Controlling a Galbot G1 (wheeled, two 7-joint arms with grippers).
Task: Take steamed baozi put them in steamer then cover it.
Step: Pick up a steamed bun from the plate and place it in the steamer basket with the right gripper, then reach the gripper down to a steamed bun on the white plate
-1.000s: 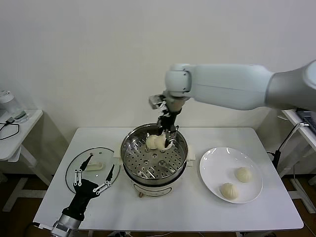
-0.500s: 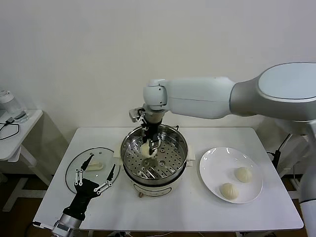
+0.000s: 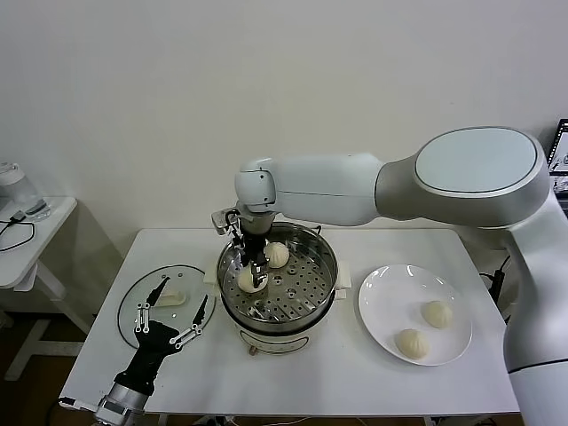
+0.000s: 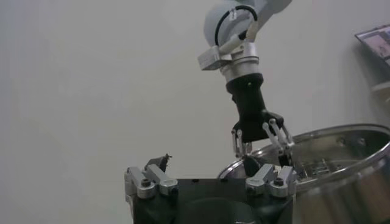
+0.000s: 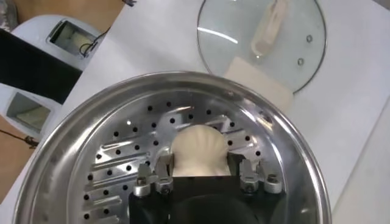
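Steamer (image 3: pixel 278 280), a wide steel pot, sits directly beneath the right gripper (image 3: pixel 252 277), which reaches down inside it so a bun can rest on the holed tray. Beside the pot, toward the left gripper (image 3: pixel 169 321), the glass lid (image 3: pixel 166 302) lies flat, set aside for covering. A white plate (image 3: pixel 414 311) on the pot's far side carries two buns. One bun (image 3: pixel 277 255) sits just behind the right gripper, whose fingers are releasing another bun (image 5: pixel 198 155). The left gripper hovers near the lid, fingers spread.

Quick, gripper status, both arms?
Right gripper: opening to release a baozi, low inside the steamer.
Left gripper: open, holding nothing, beside the cover on the table.
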